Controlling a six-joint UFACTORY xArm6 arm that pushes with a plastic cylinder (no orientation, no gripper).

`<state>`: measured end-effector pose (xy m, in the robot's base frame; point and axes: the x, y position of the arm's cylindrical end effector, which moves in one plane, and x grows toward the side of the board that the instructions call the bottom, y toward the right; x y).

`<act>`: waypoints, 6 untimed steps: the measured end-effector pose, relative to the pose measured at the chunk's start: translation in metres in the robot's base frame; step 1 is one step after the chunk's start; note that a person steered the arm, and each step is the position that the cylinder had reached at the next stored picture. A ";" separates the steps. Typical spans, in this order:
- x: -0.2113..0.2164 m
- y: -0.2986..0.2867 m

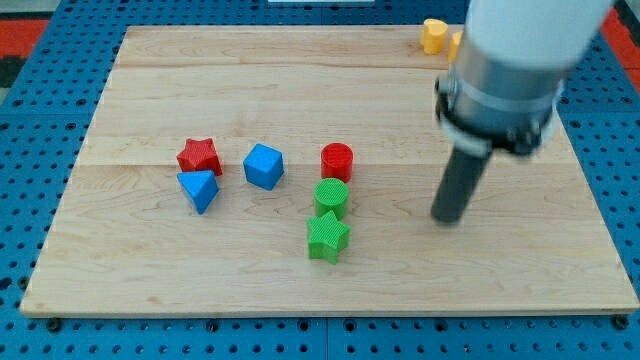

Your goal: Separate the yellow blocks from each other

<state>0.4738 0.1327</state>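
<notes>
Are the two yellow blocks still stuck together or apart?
Cannot tell. One yellow block sits at the board's top edge; the second yellow block is mostly hidden behind the arm. My tip is far below them.

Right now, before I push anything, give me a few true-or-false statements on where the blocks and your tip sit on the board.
1. The two yellow blocks sit close together at the board's top edge, towards the view's right. True; the arm partly hides one.
2. My tip touches a yellow block. False; it rests on bare wood well below them.
3. The green star lies just below the green cylinder. True.
4. The red cylinder is left of the blue cube. False; it is to the cube's right.
5. The red star sits just above the blue triangle. True.
</notes>
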 end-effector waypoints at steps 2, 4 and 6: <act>-0.171 0.105; -0.247 0.057; -0.201 -0.072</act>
